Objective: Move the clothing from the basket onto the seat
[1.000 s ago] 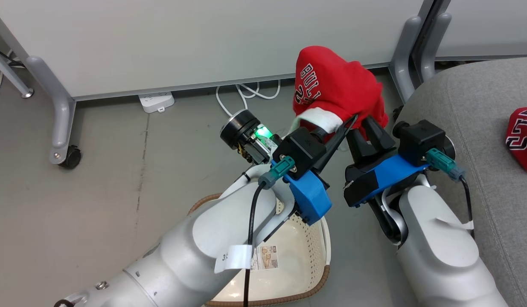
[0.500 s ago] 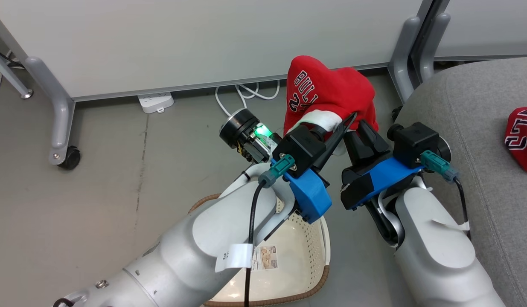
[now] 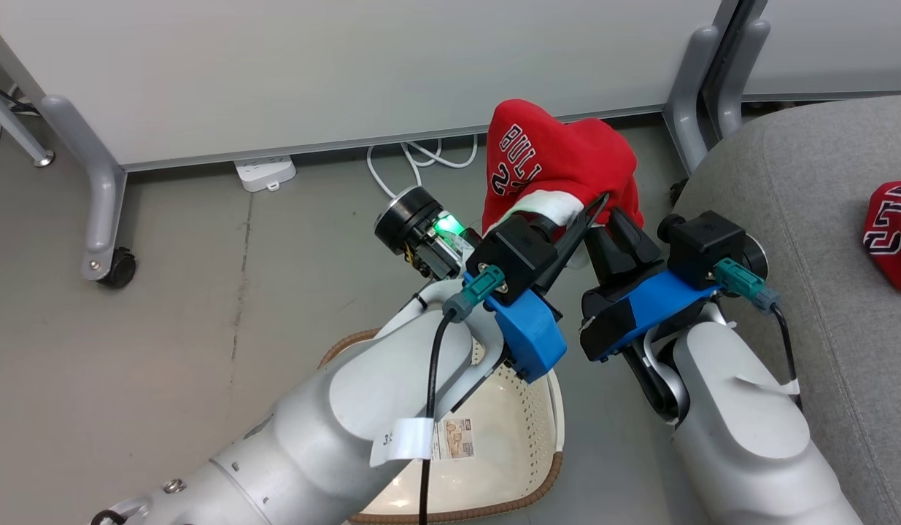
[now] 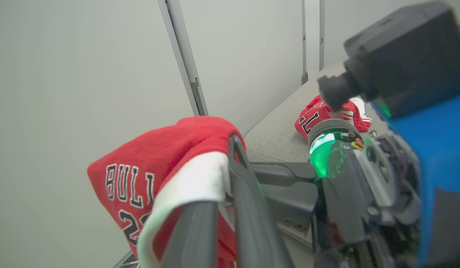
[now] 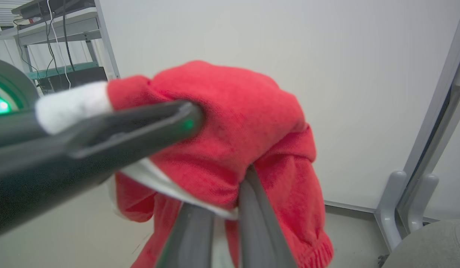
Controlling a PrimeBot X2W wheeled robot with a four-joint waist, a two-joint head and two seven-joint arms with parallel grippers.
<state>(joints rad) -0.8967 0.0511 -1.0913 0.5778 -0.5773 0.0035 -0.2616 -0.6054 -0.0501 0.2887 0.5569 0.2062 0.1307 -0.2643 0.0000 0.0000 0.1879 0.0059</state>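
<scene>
1. Left gripper: clenched on the white hem of the red garment.
2. Right gripper: clamped on the same garment, just beside the left.
3. Garment: held in the air between basket and seat. Step in hand, as judged: the handover from the left gripper to the right. Next, the left gripper should let go and the right arm alone take the garment right to the seat.
4. Basket: only a sticker shows inside; the arm hides the rest.
5. Seat: bears a second red garment.

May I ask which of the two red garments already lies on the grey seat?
The far-right garment, loose on the seat; the other garment hangs from the left gripper and right gripper.
</scene>
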